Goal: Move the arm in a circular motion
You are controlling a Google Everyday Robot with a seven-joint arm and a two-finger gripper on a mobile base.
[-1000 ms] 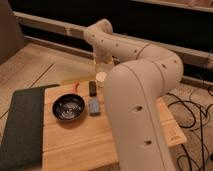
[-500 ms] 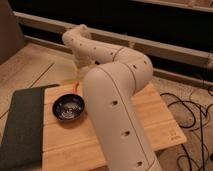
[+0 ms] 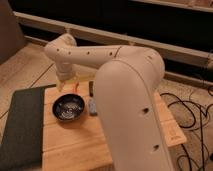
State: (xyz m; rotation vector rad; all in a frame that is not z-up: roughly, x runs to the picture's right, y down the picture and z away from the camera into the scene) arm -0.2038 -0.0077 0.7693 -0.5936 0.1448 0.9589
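Observation:
The cream-white arm point(image 3: 125, 95) fills the right and middle of the camera view. Its thick segment with small dark holes reaches left to a rounded joint point(image 3: 59, 50) and then turns down. The gripper point(image 3: 67, 86) hangs at the end of it, just behind the dark bowl point(image 3: 69, 108) and well above the wooden table point(image 3: 75, 145). The arm's big near segment hides much of the table's right part.
A dark grey mat point(image 3: 20, 125) lies along the table's left side. A small grey-blue block point(image 3: 93, 105) and a dark small object point(image 3: 91, 88) sit right of the bowl. Black cables point(image 3: 192, 117) lie on the floor at the right. A dark wall with a ledge runs behind.
The arm has swung to the left. Its far joint went from the middle of the view to the upper left, and the gripper end now hangs behind the bowl.

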